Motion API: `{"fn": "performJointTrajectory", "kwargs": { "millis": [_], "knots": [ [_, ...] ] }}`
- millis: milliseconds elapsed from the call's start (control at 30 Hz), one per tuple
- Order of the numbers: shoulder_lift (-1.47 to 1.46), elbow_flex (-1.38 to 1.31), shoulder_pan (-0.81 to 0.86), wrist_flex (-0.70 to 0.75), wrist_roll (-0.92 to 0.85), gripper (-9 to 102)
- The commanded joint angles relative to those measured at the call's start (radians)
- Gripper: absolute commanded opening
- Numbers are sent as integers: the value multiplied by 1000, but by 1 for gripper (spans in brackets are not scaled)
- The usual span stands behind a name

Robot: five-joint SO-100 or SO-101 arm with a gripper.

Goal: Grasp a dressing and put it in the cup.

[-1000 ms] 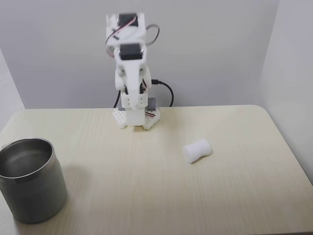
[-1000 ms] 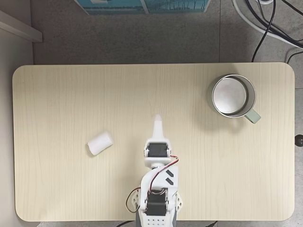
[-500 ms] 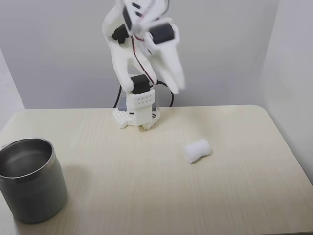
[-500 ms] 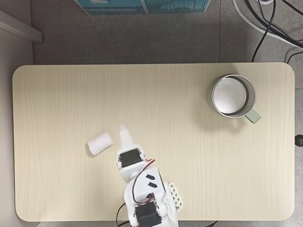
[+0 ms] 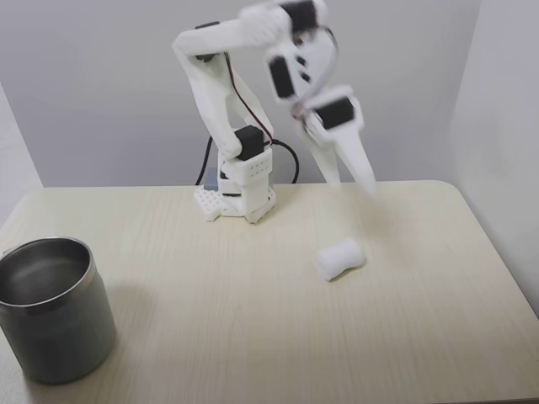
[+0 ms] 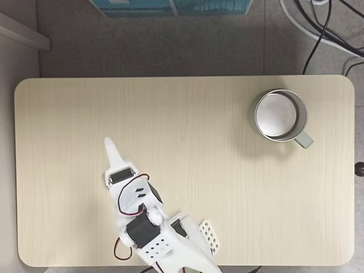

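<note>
Approach is the step I judge to be in hand: my gripper (image 5: pixel 358 178) hangs in the air above the table (image 5: pixel 253 337), its long white fingers slanting down toward the dressing (image 5: pixel 338 258) and well clear of it. In the side-on fixed view the fingers are blurred, and I cannot tell whether the jaws are parted or closed; they hold nothing that I can see. In the top-down fixed view the gripper (image 6: pixel 110 145) points away from the arm's base (image 6: pixel 165 247), and the wrist lies over the place where the roll would be, so I cannot read the dressing there.

From the side the dressing is a small, soft white roll lying on its side on the bare wood, a short cylinder slightly pinched at its middle, right of centre in that view. Nothing touches it.

The cup (image 5: pixel 52 307) stands upright at the near left corner in the side view and, in the top-down view (image 6: pixel 281 116), toward the far right. It is grey brushed steel, with a small pale handle showing at its lower right from above, and it looks empty. It is well apart from the roll.

Next I need the jaws open, lowered to straddle the pinched middle of the roll, then closed gently, since the gauze looks likely to squash
</note>
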Motion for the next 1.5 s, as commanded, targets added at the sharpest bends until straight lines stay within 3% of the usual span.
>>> {"fn": "performJointTrajectory", "kwargs": {
  "millis": [0, 300, 733, 1233, 1467],
  "knots": [
    [89, -44, -5, -49, -29, 33],
    [307, -161, -26, -210, -74, 32],
    [554, -141, -115, -282, -120, 29],
    [561, -121, -101, -311, -238, 0],
    [549, -92, -97, -281, -238, 0]
  ]
}}
